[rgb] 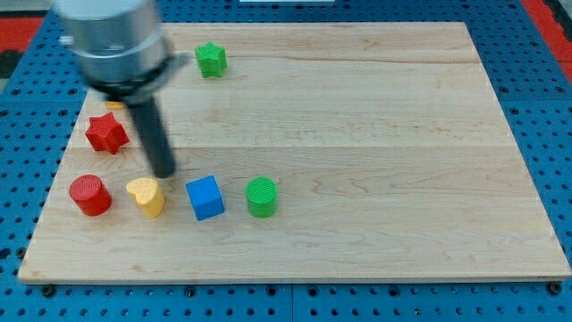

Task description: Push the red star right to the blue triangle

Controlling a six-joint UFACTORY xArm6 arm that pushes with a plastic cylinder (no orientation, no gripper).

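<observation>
Item, wooden board (357, 134): pale planks with visible grain, lying on a blue perforated surface (536, 295); its bottom edge runs close to the view's bottom. Item, row nearest the view's bottom, from the view's left: red cylinder (89, 195), smooth, upright; yellow heart (147, 196), rounded lobes; blue cube (206, 198), sharp-edged, turned slightly; green cylinder (262, 197), its top finely ridged. All four stand apart from one another. Item, my tip (166, 173): the lower end of a straight dark rod, no jaws to open or close, holding nothing; it stands just above the yellow heart toward the view's top, near it, though whether it touches I cannot tell. Item, red star (106, 133): the task's piece, matte, blunt points, at the board's left side, just left of my rod and up from the red cylinder; not touching the tip. Item, a small yellowish piece (113, 105) just beyond the red star, mostly hidden behind my arm, shape not made out. Item, my arm's grey housing (112, 40): blurred, cut off by the view's top edge, covering the board's far left corner. Item, green star (211, 60): farthest piece, near the board's top edge. Item, blue triangle: does not show here.
</observation>
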